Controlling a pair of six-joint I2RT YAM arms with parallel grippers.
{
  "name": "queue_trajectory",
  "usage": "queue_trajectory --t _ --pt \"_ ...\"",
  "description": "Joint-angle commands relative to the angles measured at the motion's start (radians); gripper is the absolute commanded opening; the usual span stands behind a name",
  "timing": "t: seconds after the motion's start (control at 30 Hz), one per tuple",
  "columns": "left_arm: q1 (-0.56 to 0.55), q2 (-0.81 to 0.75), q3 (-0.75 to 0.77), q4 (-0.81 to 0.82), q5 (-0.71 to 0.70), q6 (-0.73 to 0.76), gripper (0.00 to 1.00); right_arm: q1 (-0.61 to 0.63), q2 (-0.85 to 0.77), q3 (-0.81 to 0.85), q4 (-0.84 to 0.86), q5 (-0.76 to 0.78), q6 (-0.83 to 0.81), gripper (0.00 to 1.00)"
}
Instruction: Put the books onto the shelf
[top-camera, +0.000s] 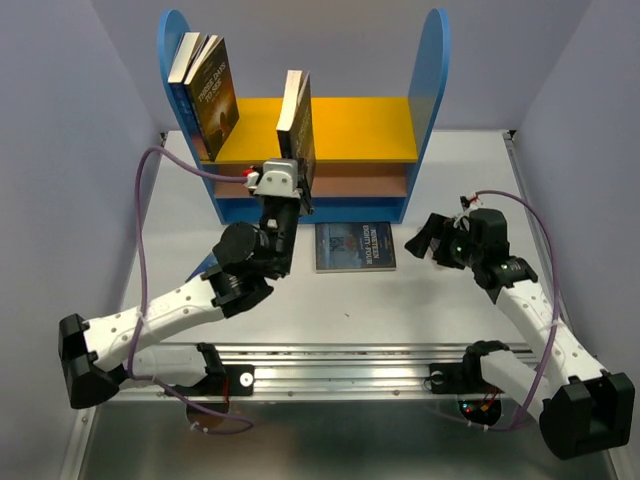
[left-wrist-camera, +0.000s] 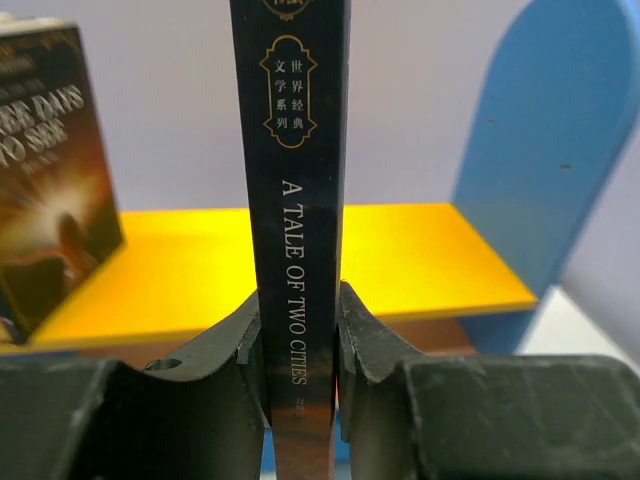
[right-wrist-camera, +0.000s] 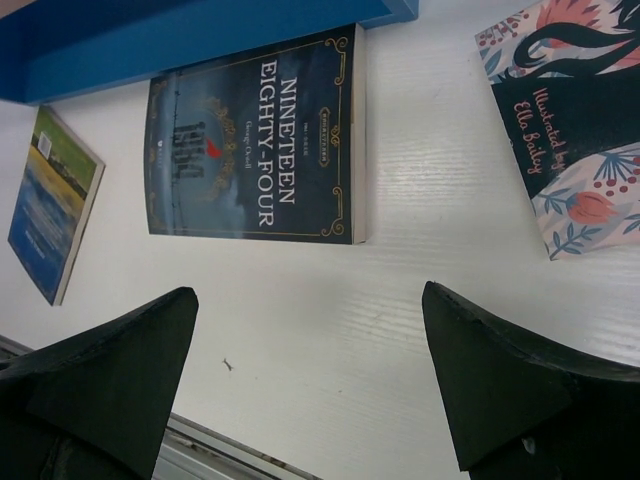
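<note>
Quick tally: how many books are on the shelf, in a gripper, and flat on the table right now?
Leaning on the shelf: 2, Three Days to See and a second book behind it
Held in the left gripper: 1, A Tale of Two Cities
Flat on the table: 3, Nineteen Eighty-Four, a blue-green cover, a floral cover
Total: 6 books

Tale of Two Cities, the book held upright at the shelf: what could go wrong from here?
A Tale of Two Cities is pinched only low on its spine by the left fingers; with nothing beside it on the yellow board, it might topple once released.
</note>
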Motion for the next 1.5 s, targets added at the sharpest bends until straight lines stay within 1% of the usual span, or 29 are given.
queue_trajectory --t 0.0,0.03,0.07,0.1,0.13,0.2,0.23,0.27,0.37,0.4,0.43,0.53,0.67,0.8,0.87,1.0,1.1,1.2,1.23,1.33,1.43,1.47 --pt "0.085 0.049 0.063 0.457 0.031 0.362 0.0 0.009 0.022 0.068 0.001 0.02 -0.035 1.0" --pt "0.13 0.054 0.095 0.378 0.082 0.317 0.0 0.009 0.026 0.074 0.001 0.021 -0.038 1.0" --pt "0.242 0.054 0.115 0.318 0.137 0.187 0.0 0.009 0.037 0.086 0.003 0.023 -0.041 1.0" --pt "0.298 0.057 0.129 0.272 0.203 0.131 0.0 0.009 0.041 0.091 0.003 0.024 -0.046 1.0" --pt "0.382 0.061 0.123 0.274 0.29 0.097 0.0 0.009 0.046 0.094 0.003 0.026 -0.047 1.0" --pt "0.429 0.069 0.089 0.352 0.354 0.101 0.0 0.009 0.058 0.102 0.001 0.026 -0.054 1.0" --pt "0.457 0.087 0.06 0.435 0.36 0.111 0.0 0.009 0.061 0.103 0.003 0.024 -0.055 1.0" --pt "0.457 0.098 0.06 0.451 0.371 0.114 0.0 0.009 0.068 0.105 0.003 0.024 -0.057 1.0" --pt "0.544 0.152 0.095 0.416 0.435 0.051 0.0 0.009 0.087 0.111 0.001 0.037 -0.063 1.0" --pt "0.544 0.166 0.103 0.406 0.466 0.031 0.0 0.009 0.094 0.116 0.003 0.038 -0.063 1.0" --pt "0.573 0.19 0.114 0.406 0.486 0.013 0.0 0.009 0.107 0.122 0.003 0.038 -0.063 1.0" --pt "0.607 0.23 0.111 0.438 0.474 -0.006 0.0 0.009 0.127 0.131 0.003 0.034 -0.061 1.0" --pt "0.675 0.253 0.1 0.422 0.501 -0.087 0.0 0.009 0.138 0.136 0.003 0.038 -0.063 1.0" --pt "0.685 0.267 0.069 0.442 0.465 -0.067 0.0 0.009 0.138 0.139 0.001 0.041 -0.061 1.0" --pt "0.69 0.265 0.049 0.448 0.425 -0.06 0.0 0.009 0.14 0.137 0.003 0.043 -0.058 1.0" --pt "0.719 0.264 0.028 0.437 0.376 -0.055 0.0 0.009 0.14 0.133 0.003 0.041 -0.055 1.0" --pt "0.733 0.27 0.022 0.42 0.301 -0.058 0.0 0.009 0.149 0.13 0.001 0.043 -0.055 1.0" --pt "0.748 0.282 0.028 0.393 0.282 -0.072 0.0 0.009 0.158 0.129 0.003 0.035 -0.049 1.0" --pt "0.757 0.29 0.048 0.354 0.268 -0.095 0.0 0.009 0.164 0.129 0.003 0.032 -0.047 1.0" --pt "0.783 0.302 0.065 0.317 0.251 -0.121 0.0 0.009 0.167 0.129 0.001 0.023 -0.046 1.0" --pt "0.797 0.301 0.065 0.29 0.256 -0.162 0.0 0.009 0.161 0.128 0.003 0.02 -0.044 1.0" --pt "0.799 0.301 0.065 0.282 0.262 -0.17 0.02 0.009 0.158 0.128 0.003 0.021 -0.046 1.0"
